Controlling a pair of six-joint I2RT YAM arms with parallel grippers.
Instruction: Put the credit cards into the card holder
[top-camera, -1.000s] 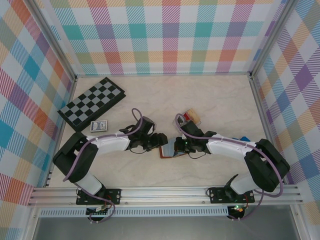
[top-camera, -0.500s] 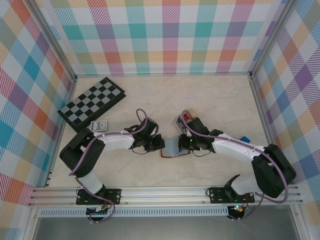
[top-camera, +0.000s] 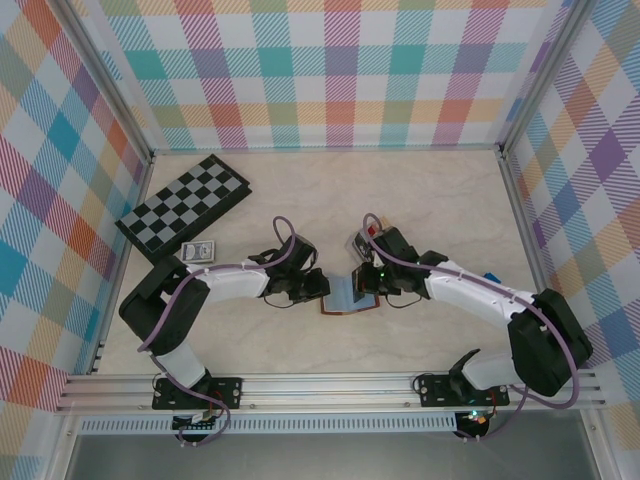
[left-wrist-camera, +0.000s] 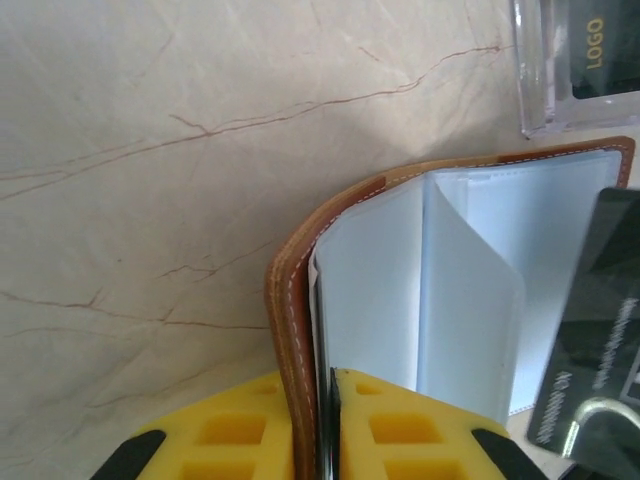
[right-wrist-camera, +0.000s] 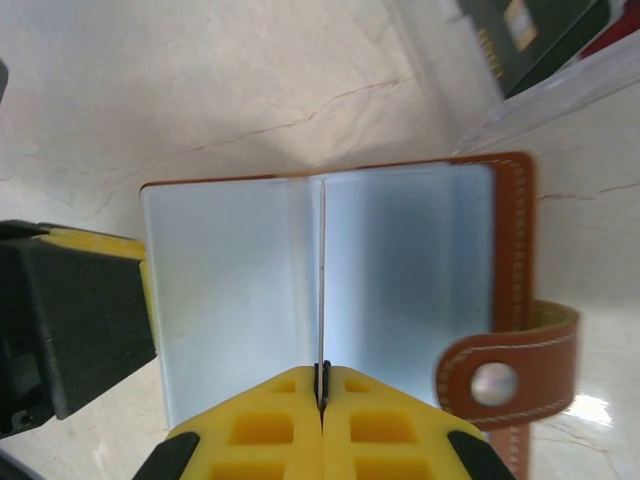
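Card holder (top-camera: 343, 297) lies open on the tabletop (top-camera: 420, 190), directly between the two tools. Left tool (left-wrist-camera: 315, 405) is clamped on the holder's left leather cover. Right tool (right-wrist-camera: 322, 385) is pinched together on a black card (left-wrist-camera: 600, 330), held edge-on at the holder's centre fold.

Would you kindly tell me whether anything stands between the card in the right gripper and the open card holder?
Nothing visible does: the black card in the right gripper sits edge-on over the open card holder, whose cover the left gripper pinches.
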